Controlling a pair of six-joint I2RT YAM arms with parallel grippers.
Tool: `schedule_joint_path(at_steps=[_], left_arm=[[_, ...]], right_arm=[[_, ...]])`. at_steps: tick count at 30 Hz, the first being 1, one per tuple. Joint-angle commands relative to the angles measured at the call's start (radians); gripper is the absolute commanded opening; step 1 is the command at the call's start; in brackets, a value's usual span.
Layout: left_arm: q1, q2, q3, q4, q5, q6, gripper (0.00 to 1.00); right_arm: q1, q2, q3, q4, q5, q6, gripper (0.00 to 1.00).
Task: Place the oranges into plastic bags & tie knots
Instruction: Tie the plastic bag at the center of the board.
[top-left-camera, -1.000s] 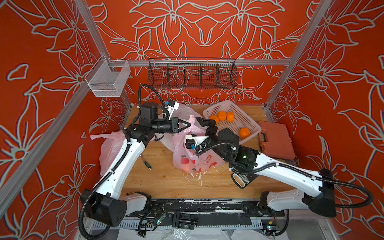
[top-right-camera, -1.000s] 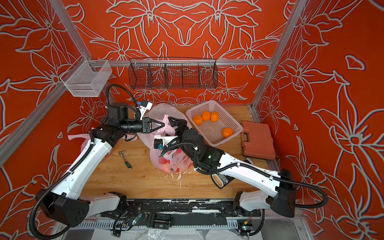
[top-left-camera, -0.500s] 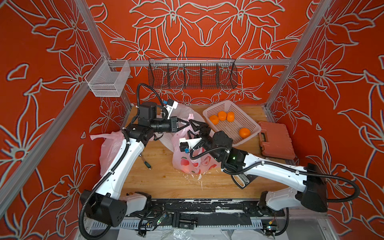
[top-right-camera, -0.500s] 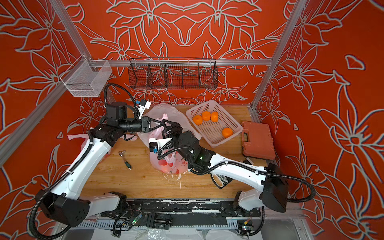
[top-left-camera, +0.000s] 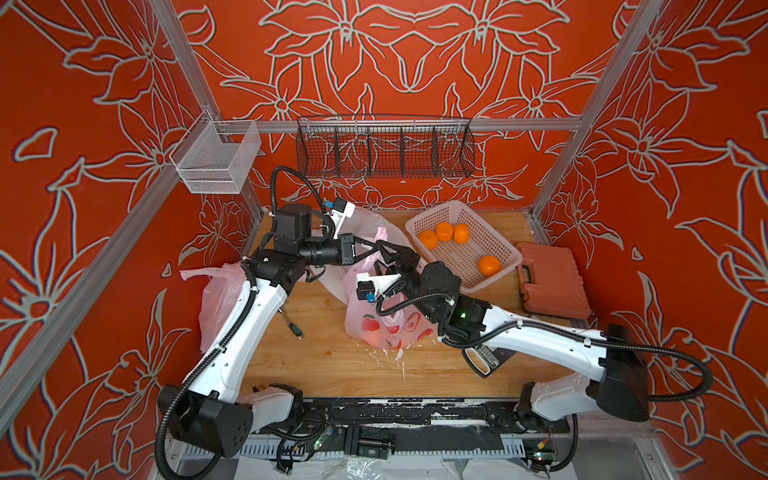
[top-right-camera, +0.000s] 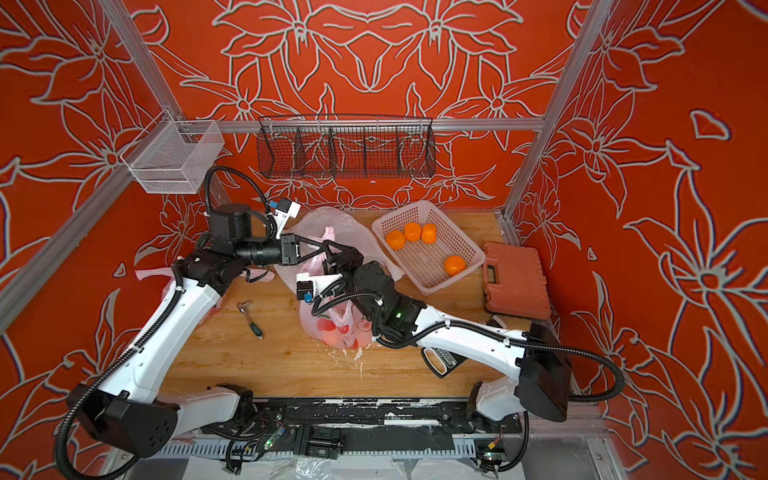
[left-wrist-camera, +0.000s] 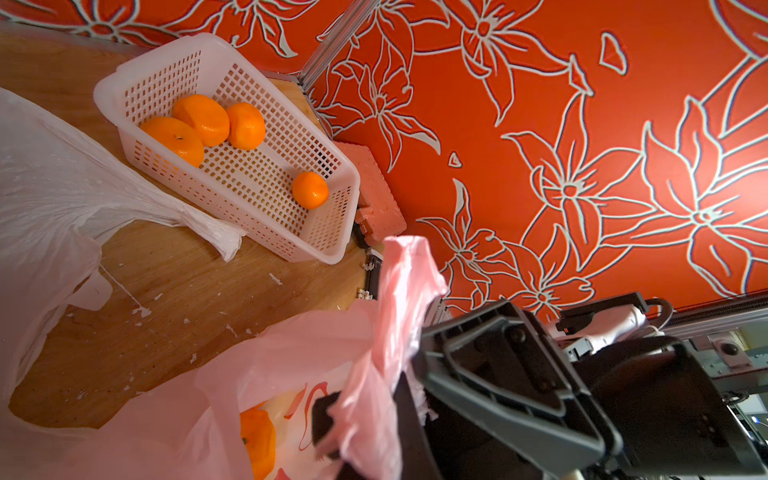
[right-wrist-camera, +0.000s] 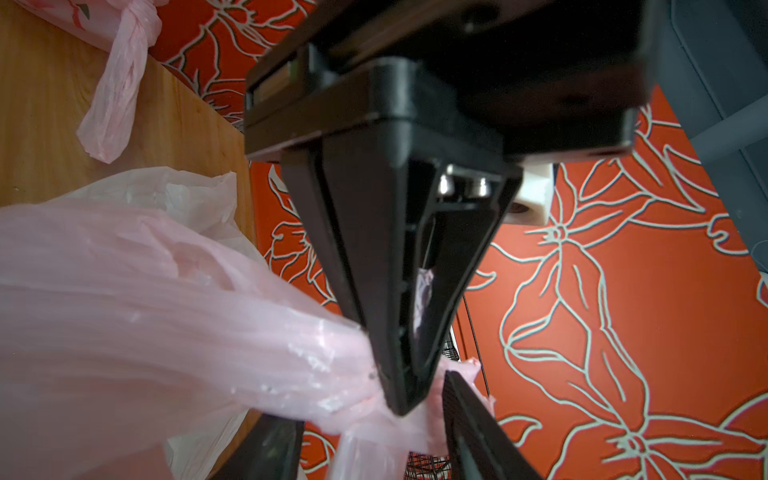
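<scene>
Top views, left gripper (top-left-camera: 377, 246): closed tight on the bunched handle (top-left-camera: 380, 237) of the pink printed bag (top-left-camera: 386, 328), holding it up above the bag's body.
Top views, right gripper (top-right-camera: 332, 255): tip to tip with the left one, jaws partly apart at the same handle.
Top views, pink printed bag: its body hangs straight beneath both grippers, with its bottom on the table (top-left-camera: 332, 365).
Top views, oranges (top-left-camera: 444, 232): four in the white basket (top-left-camera: 461, 259), well apart from both grippers, out on the right gripper's side.
Top views, white bag (top-left-camera: 365, 218): lies flat just behind the two grippers.
Left wrist, oranges (left-wrist-camera: 257, 440): one shows through the bag's film right below the left gripper.
Left wrist, handle (left-wrist-camera: 407, 282): stands up pink beside the right gripper's dark body.
Right wrist, left gripper (right-wrist-camera: 401, 395): its fingers meet in a point with pink plastic pinched between them.
Right wrist, right gripper: its fingers (right-wrist-camera: 465, 415) stand apart on either side of the left gripper's tip, with the twisted handle in the gap.
Right wrist, knot (right-wrist-camera: 131, 20): tied on a second pink bag (right-wrist-camera: 54, 10) well off from both grippers, with a strap end hanging from it.
</scene>
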Motion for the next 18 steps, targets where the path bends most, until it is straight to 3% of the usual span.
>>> schedule_joint_path(at_steps=[1, 12, 18], left_arm=[[0.005, -0.030, -0.005, 0.006, 0.034, 0.022, 0.00], [0.005, -0.048, -0.022, 0.017, 0.080, 0.042, 0.00], [0.005, -0.046, -0.022, 0.001, 0.100, 0.058, 0.00]], right_arm=[[-0.008, 0.008, 0.038, 0.002, 0.024, 0.046, 0.54], [-0.030, -0.022, 0.020, -0.006, -0.042, 0.130, 0.52], [-0.030, -0.020, 0.035, -0.032, -0.078, 0.161, 0.40]])
